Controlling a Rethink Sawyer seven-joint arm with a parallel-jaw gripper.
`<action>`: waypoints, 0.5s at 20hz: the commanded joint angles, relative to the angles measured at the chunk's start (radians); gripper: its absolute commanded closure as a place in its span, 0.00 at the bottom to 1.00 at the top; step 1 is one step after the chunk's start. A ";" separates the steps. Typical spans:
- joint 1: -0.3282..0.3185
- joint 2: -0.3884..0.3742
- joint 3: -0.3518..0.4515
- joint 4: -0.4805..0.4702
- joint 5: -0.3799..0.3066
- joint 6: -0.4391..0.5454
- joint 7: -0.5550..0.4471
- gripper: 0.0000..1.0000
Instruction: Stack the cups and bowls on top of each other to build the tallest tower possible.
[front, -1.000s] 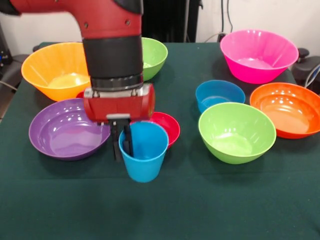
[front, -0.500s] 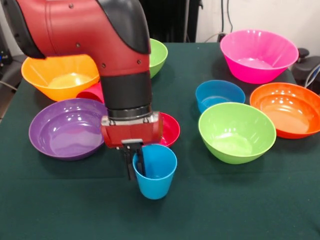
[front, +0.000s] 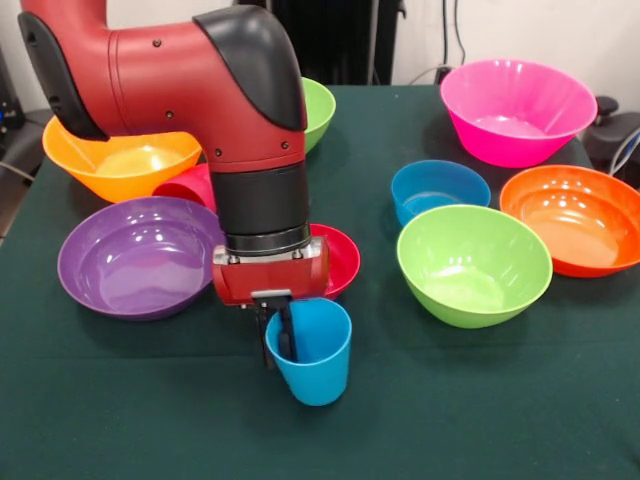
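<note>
**Gripper clamped on the sky-blue cup's rim**

The gripper (front: 277, 335) pinched the rim of the sky-blue cup (front: 311, 350), one finger inside and one outside. The cup stood upright at the near table (front: 470, 420) edge, just in front of the small red bowl (front: 340, 258), beside the purple bowl (front: 135, 255).

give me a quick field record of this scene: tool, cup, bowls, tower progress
tool: shut on the blue cup's rim, one finger inside, one outside
blue cup: upright, near table edge, in front of red bowl
red cup: on its side by yellow bowl, half hidden by arm
other bowls: purple, small blue, pink
tower: nothing stacked yet
</note>
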 joint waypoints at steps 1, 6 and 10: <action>0.091 0.020 -0.147 -0.034 -0.006 0.287 -0.039 1.00; 0.093 -0.029 -0.153 -0.005 0.021 0.340 -0.066 1.00; 0.093 -0.045 -0.149 0.003 0.034 0.377 -0.076 1.00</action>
